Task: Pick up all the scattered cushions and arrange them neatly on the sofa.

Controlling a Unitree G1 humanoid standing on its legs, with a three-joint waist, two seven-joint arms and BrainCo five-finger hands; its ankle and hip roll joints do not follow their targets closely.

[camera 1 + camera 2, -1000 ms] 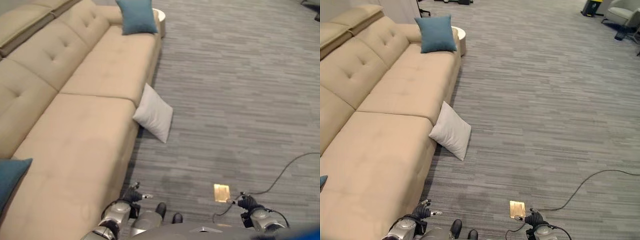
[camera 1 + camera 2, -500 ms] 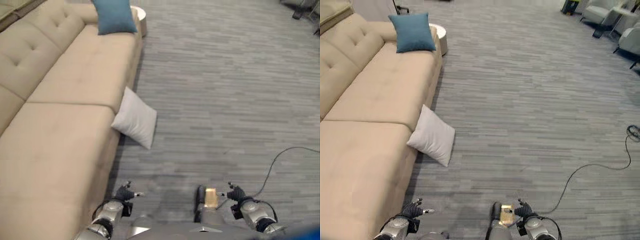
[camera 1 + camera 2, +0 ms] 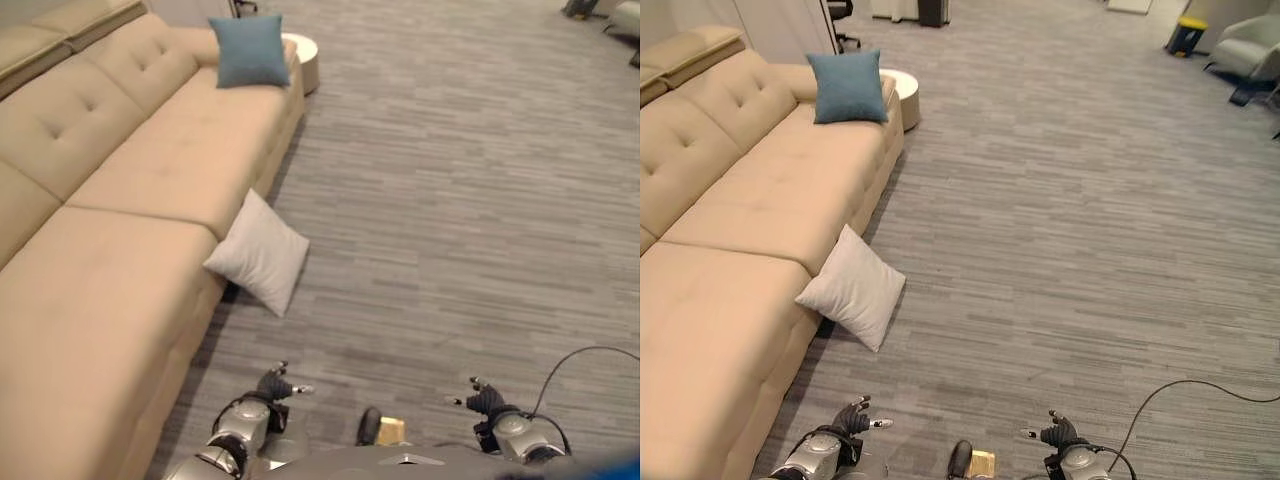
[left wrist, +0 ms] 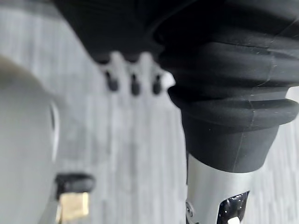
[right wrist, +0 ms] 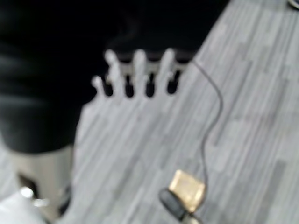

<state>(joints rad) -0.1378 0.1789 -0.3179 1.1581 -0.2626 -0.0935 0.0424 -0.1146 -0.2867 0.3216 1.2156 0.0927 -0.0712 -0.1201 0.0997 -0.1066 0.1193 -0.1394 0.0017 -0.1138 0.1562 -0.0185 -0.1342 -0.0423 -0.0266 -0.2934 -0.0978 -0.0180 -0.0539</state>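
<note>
The whole view has swung since a moment ago; the cushions lie as before. My tufted beige sofa (image 3: 730,260) carries the blue cushion (image 3: 847,86) at its far end. The pale grey cushion (image 3: 853,288) leans against its front edge on the striped carpet (image 3: 1070,220). My left hand (image 3: 272,386) and right hand (image 3: 487,400) hang low, fingers relaxed, holding nothing.

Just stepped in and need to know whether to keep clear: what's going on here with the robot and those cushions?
The robot stands by the beige sofa, both arms low, holding nothing: left hand and right hand hang open above the grey floor. A white cushion is off the seat, leaning against the sofa's front edge with a corner on the floor, ahead of the robot. A blue cushion stands upright at the sofa's far end. Nothing has been picked up yet.
</note>
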